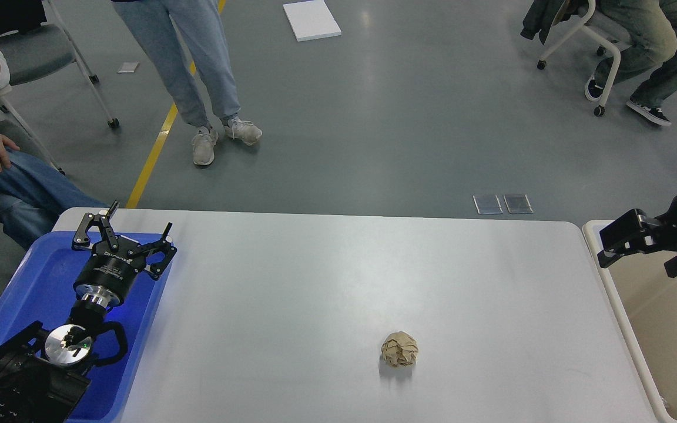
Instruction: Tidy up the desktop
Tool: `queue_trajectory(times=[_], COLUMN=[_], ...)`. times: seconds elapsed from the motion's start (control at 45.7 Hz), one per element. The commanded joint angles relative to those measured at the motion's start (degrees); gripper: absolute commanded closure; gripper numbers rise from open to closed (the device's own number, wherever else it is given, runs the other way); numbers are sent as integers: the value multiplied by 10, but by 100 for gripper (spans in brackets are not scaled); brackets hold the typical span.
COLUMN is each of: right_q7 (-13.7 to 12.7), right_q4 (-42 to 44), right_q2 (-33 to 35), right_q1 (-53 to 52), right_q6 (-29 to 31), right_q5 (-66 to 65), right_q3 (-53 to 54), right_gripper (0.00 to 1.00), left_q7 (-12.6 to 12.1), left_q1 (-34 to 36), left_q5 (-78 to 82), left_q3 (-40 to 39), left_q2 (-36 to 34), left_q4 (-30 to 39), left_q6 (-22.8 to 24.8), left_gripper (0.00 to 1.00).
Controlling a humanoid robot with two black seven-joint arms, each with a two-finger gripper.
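The pale grey surface (315, 282) fills the lower middle of the head view, its rounded far corners showing against the grey floor (385, 117). One crumpled ball of brown paper (399, 349) lies alone on it, toward the near edge and a little right of centre, well apart from both arms. At the left end sits a blue tray (39, 276), partly overhanging the surface's left edge. The left claw (137, 226) hovers above the tray's far right corner, its two fingers spread apart and holding nothing. Just beside the right end stands a beige-white bin (662, 317), its rim close along the surface's edge. The right claw (626, 238) hangs over the bin's far end; it shows as dark blocks, and its fingers are apart.
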State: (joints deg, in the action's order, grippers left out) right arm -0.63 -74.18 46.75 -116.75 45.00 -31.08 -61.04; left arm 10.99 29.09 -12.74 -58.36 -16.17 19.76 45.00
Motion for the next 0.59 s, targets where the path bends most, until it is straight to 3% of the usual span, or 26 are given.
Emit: queue_trajectory(times=[0.0,0.569], right_q7=[0,0], right_q4=[0,3], right_q2=[5,9], right_q1=[-2,-6], right_q6=[0,0], right_q5=[-1,-2], right_q3=[1,13], right_gripper=[0,0], left_q7=[0,0], left_q1=[0,0], left_q5=[0,0], left_q3=[1,0], left_q2=[0,0], left_q4=[0,-1], left_q6=[0,0], left_gripper=[0,0])
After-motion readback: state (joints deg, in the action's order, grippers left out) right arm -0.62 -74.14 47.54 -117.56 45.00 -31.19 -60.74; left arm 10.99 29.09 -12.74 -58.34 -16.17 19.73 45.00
